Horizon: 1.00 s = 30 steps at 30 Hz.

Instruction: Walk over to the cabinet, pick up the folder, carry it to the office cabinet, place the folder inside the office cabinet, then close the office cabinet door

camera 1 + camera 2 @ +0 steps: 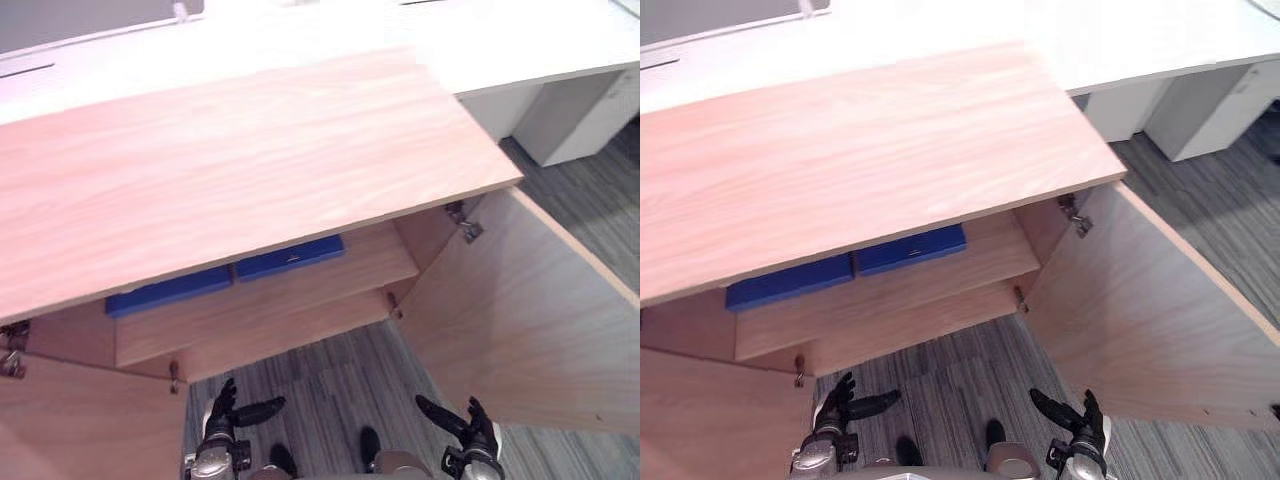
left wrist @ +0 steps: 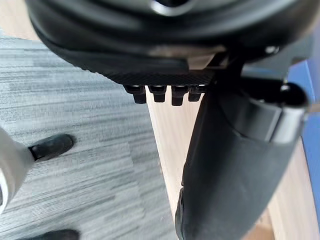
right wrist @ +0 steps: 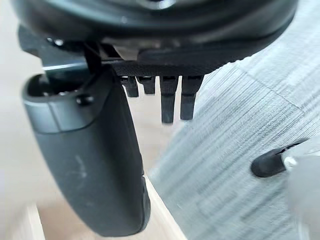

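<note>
blue folder [image 1: 290, 256] inside open wooden cabinet [image 1: 230, 160], left robot hand [image 1: 222, 410] released, right robot hand [image 1: 468, 424] released

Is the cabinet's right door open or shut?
Open. The right door stands swung outward from its hinges, and the shelf with blue folders shows inside.

Head eyes share a steep downward view of the office cabinet [image 1: 250, 160]; wrist cameras peer closely past left hand [image 2: 125, 47], right hand [image 3: 190, 42], toward floor [image 2: 75, 105].
</note>
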### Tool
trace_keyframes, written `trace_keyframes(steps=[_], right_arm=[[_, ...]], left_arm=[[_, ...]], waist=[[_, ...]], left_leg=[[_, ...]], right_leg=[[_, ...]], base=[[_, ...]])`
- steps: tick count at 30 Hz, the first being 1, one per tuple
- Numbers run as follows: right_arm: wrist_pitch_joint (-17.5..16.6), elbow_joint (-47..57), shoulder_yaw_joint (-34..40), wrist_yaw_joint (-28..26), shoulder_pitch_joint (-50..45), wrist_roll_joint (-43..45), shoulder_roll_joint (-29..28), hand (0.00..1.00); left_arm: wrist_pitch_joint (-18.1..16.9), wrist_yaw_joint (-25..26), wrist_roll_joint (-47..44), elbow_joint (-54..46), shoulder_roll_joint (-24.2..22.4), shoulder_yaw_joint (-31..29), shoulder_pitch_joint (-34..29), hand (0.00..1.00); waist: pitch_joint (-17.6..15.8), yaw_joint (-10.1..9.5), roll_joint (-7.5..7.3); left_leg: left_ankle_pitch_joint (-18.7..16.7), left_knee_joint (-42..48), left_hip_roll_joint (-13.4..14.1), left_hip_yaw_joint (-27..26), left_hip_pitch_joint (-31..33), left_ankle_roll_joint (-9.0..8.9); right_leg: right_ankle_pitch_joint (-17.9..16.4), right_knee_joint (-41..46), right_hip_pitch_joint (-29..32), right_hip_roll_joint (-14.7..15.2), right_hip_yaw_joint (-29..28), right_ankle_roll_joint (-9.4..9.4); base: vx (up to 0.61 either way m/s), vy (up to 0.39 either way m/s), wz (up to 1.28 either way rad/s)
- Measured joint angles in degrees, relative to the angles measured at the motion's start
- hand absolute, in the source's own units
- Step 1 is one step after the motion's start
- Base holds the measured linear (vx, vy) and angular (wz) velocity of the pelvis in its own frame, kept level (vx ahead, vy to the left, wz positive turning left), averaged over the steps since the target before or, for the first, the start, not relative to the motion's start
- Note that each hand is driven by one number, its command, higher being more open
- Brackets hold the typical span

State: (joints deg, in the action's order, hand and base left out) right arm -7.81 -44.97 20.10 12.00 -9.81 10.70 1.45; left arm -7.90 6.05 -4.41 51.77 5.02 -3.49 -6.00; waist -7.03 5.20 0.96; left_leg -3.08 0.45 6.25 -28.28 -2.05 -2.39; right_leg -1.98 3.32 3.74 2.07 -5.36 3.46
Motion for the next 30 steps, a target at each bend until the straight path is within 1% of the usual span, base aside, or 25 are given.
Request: trace_keyframes(steps=[1, 3, 4, 6, 7, 9, 10, 11, 14, 15, 16, 17, 18, 19, 20, 21, 23, 25, 27, 30], right_arm=[[0.0, 0.5, 0.9, 0.0, 0.0, 0.8, 0.0, 1.0], [0.0, 4.3, 5.0, 0.7, 0.0, 2.3, 0.0, 1.0], [0.0, 5.8, 6.0, 1.0, 0.0, 2.8, 0.0, 1.0], [-0.1, 11.2, 8.3, 2.1, 0.6, 3.2, 1.4, 1.0], [-0.2, 12.1, 8.6, 2.3, 1.0, 3.2, 2.0, 1.0], [-0.4, 13.5, 9.2, 3.2, 4.3, 3.2, 5.3, 1.0], [-0.5, 13.5, 9.4, 3.4, 5.2, 3.2, 6.1, 1.0], [-0.5, 13.6, 9.7, 3.9, 6.7, 3.4, 7.9, 1.0], [-0.8, 14.1, 9.9, 4.4, 10.8, 3.9, 12.1, 1.0], [-0.8, 14.1, 9.6, 4.4, 11.9, 3.9, 13.4, 1.0], [-1.0, 13.8, 8.0, 4.2, 13.6, 4.9, 16.5, 1.0], [-1.0, 13.6, 7.5, 4.1, 14.0, 5.1, 17.2, 1.0], [-1.2, 12.4, 5.1, 3.8, 15.7, 5.5, 20.0, 1.0], [-1.2, 10.3, 2.5, 2.9, 17.9, 5.5, 22.4, 1.0], [-1.2, 9.2, 1.0, 2.3, 18.9, 5.5, 23.5, 1.0], [-1.2, 7.6, -2.0, 1.4, 21.0, 5.5, 25.2, 1.0], [-1.2, 6.5, -5.7, -0.7, 23.6, 5.4, 26.6, 1.0], [-1.3, 5.5, -6.8, -0.7, 25.1, 5.9, 27.2, 1.0], [-1.3, 5.4, -9.6, -2.3, 25.2, 4.8, 30.0, 1.0], [-1.3, 6.2, -11.5, -2.8, 25.0, 4.3, 30.5, 1.0]], left_arm=[[0.0, -0.1, 0.0, 0.1, 0.0, 0.0, -0.1, 1.0], [0.1, -0.1, 0.1, 0.2, 0.0, 0.0, -0.4, 1.0], [0.1, -0.1, 0.1, 0.2, 0.0, 0.0, -0.6, 1.0], [0.0, -0.3, 0.2, 0.2, 0.0, 0.0, -1.3, 1.0], [0.0, -0.5, 0.2, 0.2, 0.0, 0.0, -1.5, 1.0], [0.0, -1.2, 1.2, 0.4, 0.0, 0.1, -2.3, 1.0], [0.0, -1.2, 1.2, 0.5, -0.1, 0.2, -2.4, 1.0], [-0.1, -1.3, 1.2, 0.5, -0.4, 0.5, -2.8, 1.0], [-0.1, -1.5, 1.2, 0.6, -0.9, 0.9, -3.7, 1.0], [-0.1, -1.6, 1.2, 0.6, -0.8, 1.3, -3.8, 1.0], [-0.2, -1.6, 1.1, 0.8, -0.8, 1.9, -3.8, 1.0], [-0.2, -1.6, 1.1, 0.9, -0.8, 2.0, -3.7, 1.0], [-0.3, -1.7, 1.1, 1.1, -0.7, 2.5, -3.8, 1.0], [-0.4, -1.8, 1.0, 1.1, -0.5, 2.7, -3.7, 1.0], [-0.6, -1.8, 1.0, 1.1, -0.5, 2.8, -3.6, 1.0], [-1.1, -2.1, 1.0, 1.1, -0.5, 2.9, -3.6, 1.0], [-1.5, -2.3, 1.0, 1.0, -0.5, 3.1, -3.5, 1.0], [-1.8, -2.3, 1.0, 0.8, -0.3, 3.6, -3.5, 1.0], [-2.4, -2.4, 1.1, 0.7, -0.3, 4.0, -3.5, 1.0], [-2.6, -2.4, 1.1, 0.3, -0.4, 4.2, -3.1, 1.0]], waist=[[0.0, 0.24, 0.02], [0.0, 0.47, 0.21], [0.1, 0.61, 0.36], [0.3, 0.85, 1.03], [0.2, 0.88, 1.19], [0.0, 1.32, 1.61], [-0.1, 1.53, 1.75], [-0.4, 1.82, 2.08], [-1.7, 1.87, 2.66], [-1.9, 1.87, 3.11], [-2.4, 1.91, 3.6], [-2.4, 1.93, 3.68], [-2.6, 1.98, 4.18], [-2.9, 2.02, 4.29], [-3.1, 2.0, 4.37], [-3.3, 1.99, 4.49], [-3.5, 1.87, 4.69], [-3.9, 1.79, 4.97], [-4.3, 1.85, 5.46], [-5.0, 2.18, 5.6]], left_leg=[[0.0, 0.0, 0.0, -0.4, -0.1, 0.0], [0.0, 0.0, -0.2, -2.5, -0.6, 0.0], [0.0, 0.0, -0.3, -2.7, -0.6, 0.0], [0.0, 0.0, -0.6, -4.3, -0.7, 0.01], [-0.1, 0.0, -0.7, -4.7, -0.7, 0.02], [-0.3, 0.0, -1.2, -5.4, -0.7, 0.08], [-0.4, 0.1, -1.3, -5.6, -0.6, 0.02], [-0.9, 0.0, -1.7, -6.0, -0.4, -0.39], [-1.0, -0.3, -2.5, -7.7, 0.2, -0.54], [-1.0, -0.2, -2.6, -8.0, 0.6, -0.53], [-1.1, 0.2, -2.8, -8.5, 1.6, -0.48], [-1.1, 0.2, -2.9, -8.5, 1.8, -0.47], [-1.1, 0.6, -3.0, -8.7, 2.3, -0.39], [-1.3, 1.0, -3.1, -8.9, 2.7, -0.12], [-1.4, 1.3, -3.1, -9.1, 2.8, 0.09], [-1.7, 2.0, -2.9, -9.3, 3.2, 0.28], [-2.1, 3.0, -2.8, -9.6, 3.6, 0.7], [-2.9, 4.0, -2.3, -9.8, 3.7, 0.74], [-3.8, 4.4, -1.9, -9.8, 3.6, 0.41], [-4.5, 5.0, -1.4, -9.5, 3.3, 0.32]], right_leg=[[0.3, -0.3, 0.0, 0.0, -0.6, 0.02], [1.4, -0.8, 0.6, -0.2, -3.2, 0.16], [1.6, -0.8, 0.9, -0.2, -4.0, 0.24], [3.1, -0.9, 2.5, -0.5, -7.1, 0.58], [3.4, -1.1, 2.7, -0.6, -7.8, 0.65], [5.0, -2.3, 3.7, -0.4, -10.6, 1.08], [5.3, -2.6, 3.8, -0.4, -11.0, 1.24], [5.4, -2.7, 4.6, -0.5, -12.1, 1.42], [5.5, -3.9, 5.8, -0.2, -14.5, 1.48], [5.6, -4.2, 6.3, -0.1, -14.9, 1.38], [5.9, -4.5, 7.4, 0.0, -15.3, 0.96], [6.0, -4.6, 7.6, 0.1, -15.5, 0.95], [6.5, -4.6, 8.2, 0.1, -15.9, 0.88], [7.5, -4.7, 8.7, 0.2, -16.3, 1.04], [7.8, -4.7, 8.8, 0.2, -16.4, 0.96], [8.4, -4.8, 9.0, 0.2, -16.7, 1.22], [9.6, -5.4, 9.1, 0.1, -17.1, 2.09], [9.8, -5.5, 9.1, -0.4, -17.6, 2.18], [9.9, -5.5, 9.3, -0.6, -18.0, 2.32], [9.9, -5.3, 9.3, -0.9, -18.2, 2.38]], base=[[-0.07, 0.006, -0.49], [-0.08, 0.01, -0.56], [-0.11, 0.002, -0.6], [-0.14, 0.001, -0.66], [-0.15, 0.0, -0.67], [-0.17, -0.019, -0.59], [-0.19, -0.042, -0.45], [-0.2, -0.046, -0.42], [-0.18, -0.04, -0.44], [-0.13, -0.052, -0.39], [-0.05, -0.03, -0.24], [-0.03, -0.035, -0.23], [0.02, -0.025, -0.17], [0.02, -0.033, -0.18], [0.05, -0.042, -0.16], [0.06, -0.036, -0.14], [0.1, -0.029, -0.18], [0.1, -0.024, -0.23], [0.08, -0.018, -0.29], [0.05, -0.034, -0.19]])
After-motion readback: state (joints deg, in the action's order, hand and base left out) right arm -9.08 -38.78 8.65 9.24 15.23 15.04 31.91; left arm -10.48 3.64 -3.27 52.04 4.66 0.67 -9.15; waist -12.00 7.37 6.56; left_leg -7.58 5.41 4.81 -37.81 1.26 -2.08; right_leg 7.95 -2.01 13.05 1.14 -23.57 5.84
